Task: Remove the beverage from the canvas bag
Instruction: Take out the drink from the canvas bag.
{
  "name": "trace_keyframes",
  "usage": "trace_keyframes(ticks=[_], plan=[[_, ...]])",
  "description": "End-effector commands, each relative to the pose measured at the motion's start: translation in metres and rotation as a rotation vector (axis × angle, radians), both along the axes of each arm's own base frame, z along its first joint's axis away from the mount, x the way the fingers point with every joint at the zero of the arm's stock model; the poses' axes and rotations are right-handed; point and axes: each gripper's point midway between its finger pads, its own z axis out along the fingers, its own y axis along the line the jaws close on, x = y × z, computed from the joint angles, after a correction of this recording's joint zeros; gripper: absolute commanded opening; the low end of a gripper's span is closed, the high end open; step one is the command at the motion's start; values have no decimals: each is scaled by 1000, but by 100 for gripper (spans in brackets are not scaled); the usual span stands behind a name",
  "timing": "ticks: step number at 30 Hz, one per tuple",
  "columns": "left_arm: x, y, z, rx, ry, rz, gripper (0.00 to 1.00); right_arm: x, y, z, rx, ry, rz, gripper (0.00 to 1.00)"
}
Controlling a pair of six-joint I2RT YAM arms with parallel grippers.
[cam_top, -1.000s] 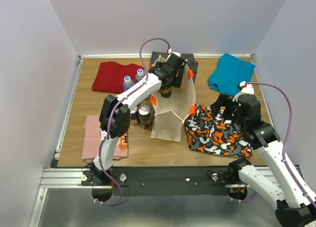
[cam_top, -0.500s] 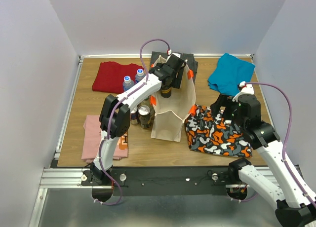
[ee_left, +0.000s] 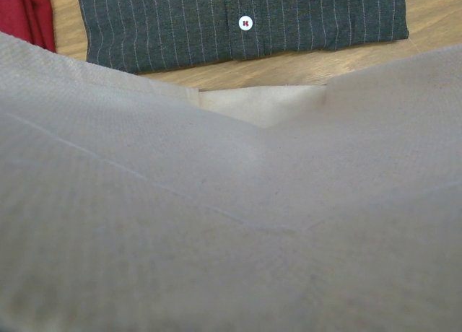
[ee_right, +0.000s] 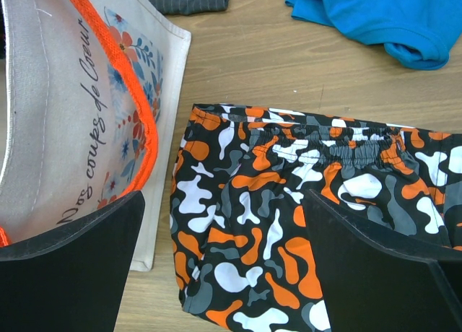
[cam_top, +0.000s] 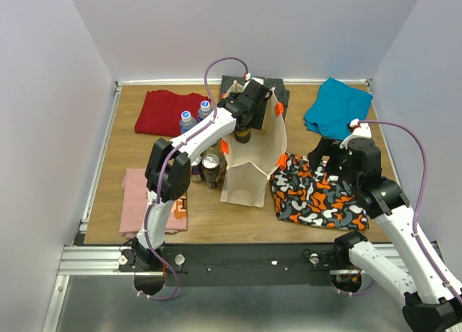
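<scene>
The beige canvas bag (cam_top: 249, 166) stands upright in the middle of the table with orange pieces at its rim. My left gripper (cam_top: 247, 108) is at the bag's far rim, over its mouth. A dark beverage bottle with a gold band (cam_top: 242, 133) is right under it and is not gripped. The left wrist view is filled by blurred canvas (ee_left: 231, 224), and its fingers are hidden. My right gripper (ee_right: 224, 260) is open and empty above the camouflage shorts (ee_right: 289, 224), right of the bag (ee_right: 65, 130).
Several cans and two blue-capped bottles (cam_top: 195, 119) stand left of the bag. Folded clothes lie around: red (cam_top: 170, 110), pink (cam_top: 141, 195), dark striped (ee_left: 238, 18), and blue (cam_top: 336, 112). White walls close in the table on three sides.
</scene>
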Motion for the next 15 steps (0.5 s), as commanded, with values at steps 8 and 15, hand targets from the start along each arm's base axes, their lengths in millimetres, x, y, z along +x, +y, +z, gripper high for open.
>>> trace_keyframes(ticks=[8,15], plan=[[-1,8,-16,16,28,35,85,3,-2,5,-10,-27,-6,99],[-1,10,-20,28,35,42,85,3,-1,5,-10,-25,-2,99]])
